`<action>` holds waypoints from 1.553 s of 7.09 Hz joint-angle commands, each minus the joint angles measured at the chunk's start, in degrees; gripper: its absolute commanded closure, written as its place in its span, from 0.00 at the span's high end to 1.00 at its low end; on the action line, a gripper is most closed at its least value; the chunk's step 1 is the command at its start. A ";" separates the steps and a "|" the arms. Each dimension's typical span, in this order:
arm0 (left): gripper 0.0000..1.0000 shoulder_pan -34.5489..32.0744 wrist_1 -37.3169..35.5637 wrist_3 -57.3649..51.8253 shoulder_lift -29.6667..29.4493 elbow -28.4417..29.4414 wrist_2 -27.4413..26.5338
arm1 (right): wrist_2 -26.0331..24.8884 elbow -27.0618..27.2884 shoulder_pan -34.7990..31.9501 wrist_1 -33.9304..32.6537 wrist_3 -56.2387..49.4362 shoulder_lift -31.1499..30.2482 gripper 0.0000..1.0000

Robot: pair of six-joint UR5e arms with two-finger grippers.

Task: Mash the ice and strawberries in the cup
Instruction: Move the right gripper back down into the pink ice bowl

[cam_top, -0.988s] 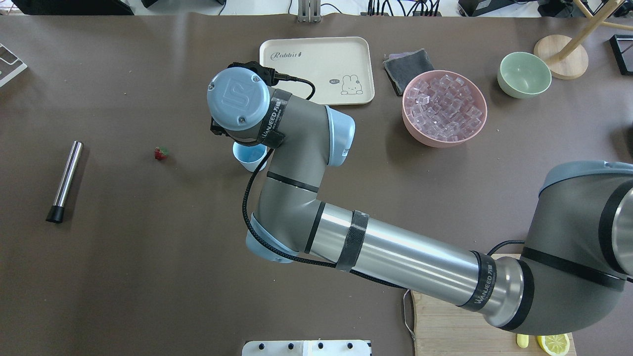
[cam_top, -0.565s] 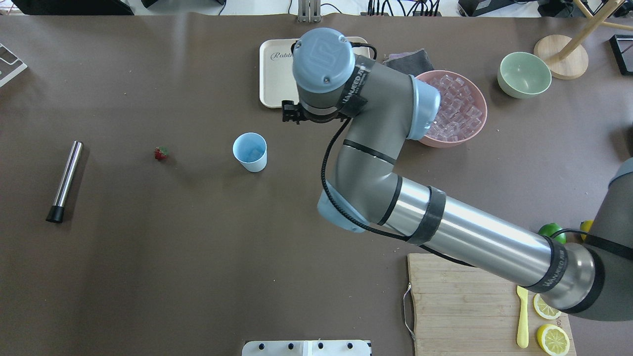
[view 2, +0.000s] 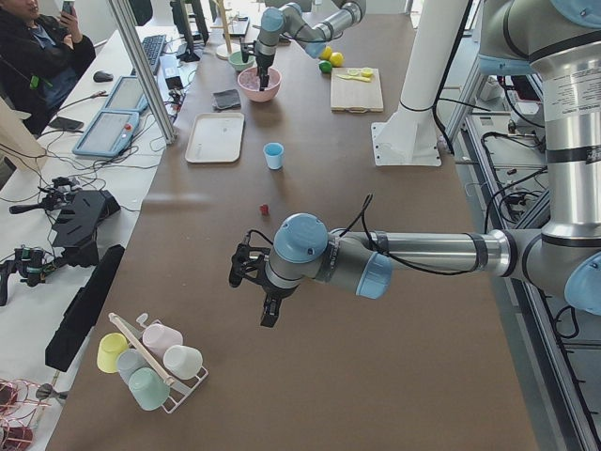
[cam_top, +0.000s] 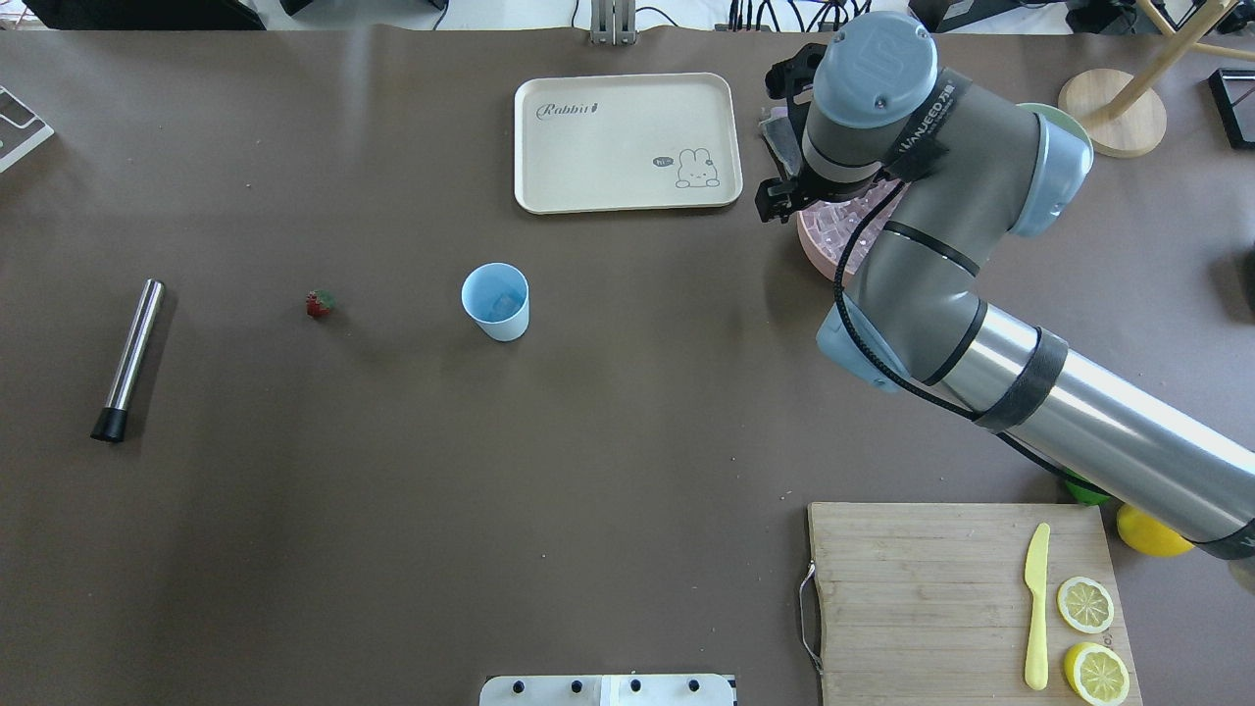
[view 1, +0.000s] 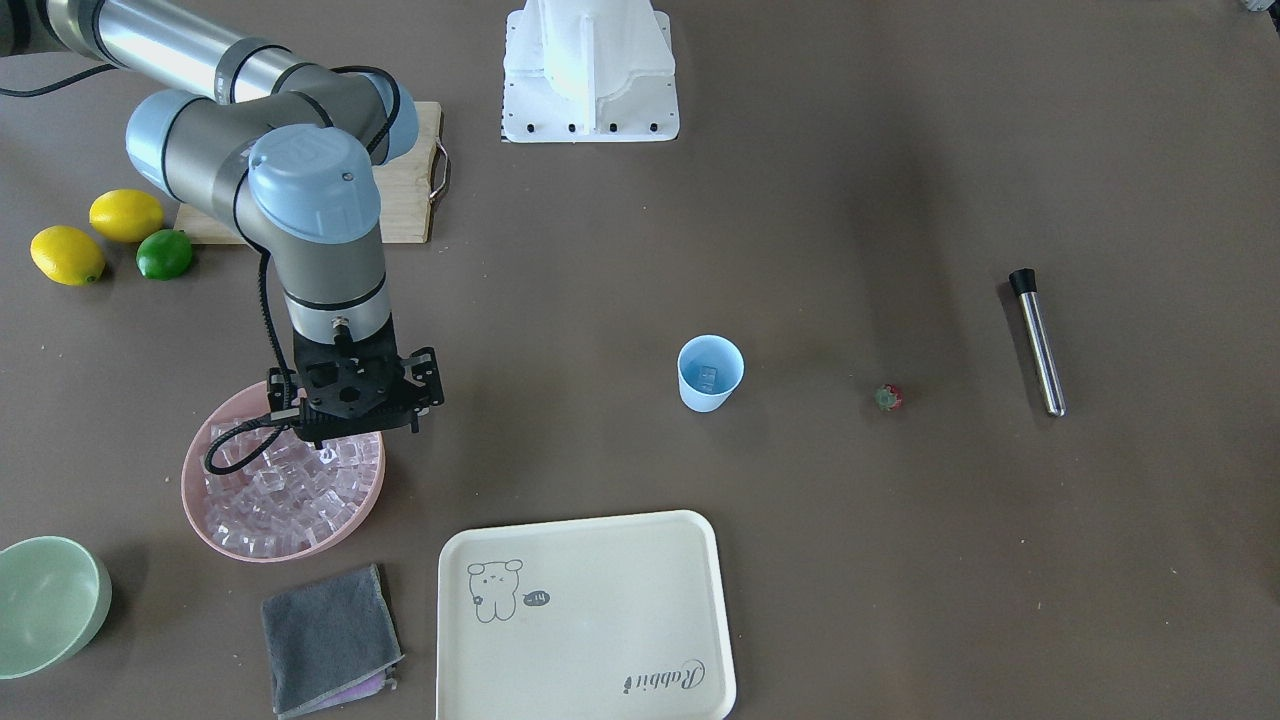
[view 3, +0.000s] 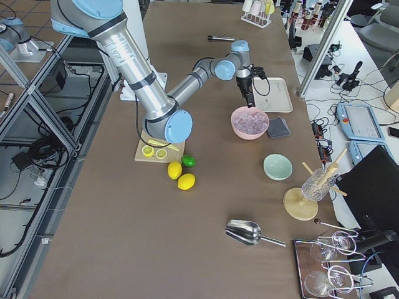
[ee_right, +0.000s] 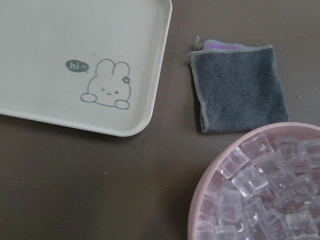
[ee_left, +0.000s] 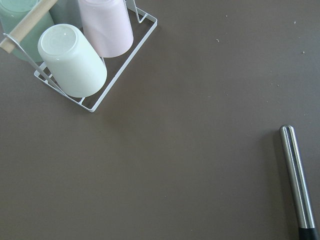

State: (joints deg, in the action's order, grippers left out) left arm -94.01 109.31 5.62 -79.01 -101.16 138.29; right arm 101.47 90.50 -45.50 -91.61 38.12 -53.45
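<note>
The light blue cup (cam_top: 495,301) stands upright mid-table with ice (view 1: 708,375) lying in its bottom. The strawberry (cam_top: 320,304) lies on the table to the cup's left, well apart from it. More ice (view 1: 280,490) fills the pink bowl (view 1: 205,510). My right gripper (view 1: 366,432) hangs over that bowl's near rim, pointing down, open and with nothing in it. My left gripper (view 2: 268,315) hovers high over the table's left end; it is open.
A steel muddler (cam_top: 127,360) lies at far left. A cream tray (cam_top: 627,142), grey cloth (view 1: 330,625) and green bowl (view 1: 45,600) sit along the far side. A cutting board (cam_top: 941,598) holds lemon slices and a knife. A cup rack (ee_left: 75,55) stands near the left wrist.
The right arm has swung from above the cup to the right and back over the pink bowl. The cup is uncovered, with ice in it.
</note>
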 commanded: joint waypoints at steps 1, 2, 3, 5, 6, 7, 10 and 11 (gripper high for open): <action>0.98 -0.03 0.02 0.00 0.08 0.09 0.05 | -0.75 -0.93 -2.05 -0.06 -9.70 -2.71 0.94; 0.98 -0.03 0.02 0.00 0.09 0.09 0.05 | -2.41 -1.99 -1.87 -0.59 -11.65 -2.72 0.90; 0.98 0.06 0.02 0.00 0.09 0.26 0.05 | -3.73 -3.65 -1.18 -0.50 -13.24 -2.72 0.80; 0.98 0.06 0.02 0.00 0.09 0.00 0.05 | -5.93 -5.68 -0.29 -0.42 -15.00 -2.98 0.77; 0.98 0.06 0.02 0.00 0.00 0.00 0.05 | -6.02 -6.04 -0.29 -0.42 -15.62 -2.72 0.77; 0.98 0.06 0.02 0.00 0.00 0.09 0.05 | -6.03 -6.30 -0.29 -0.15 -15.71 -2.46 0.71; 0.98 0.06 -0.06 0.00 -0.35 0.79 0.05 | -6.03 -8.22 0.06 0.02 -15.01 -1.58 0.45; 0.98 0.06 0.02 0.00 -0.44 0.70 0.05 | -6.03 -9.37 0.06 0.02 -15.01 -0.62 0.45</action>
State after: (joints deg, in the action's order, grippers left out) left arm -93.95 109.30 5.63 -79.34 -100.47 138.34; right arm 95.45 82.51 -45.54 -91.60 23.03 -55.02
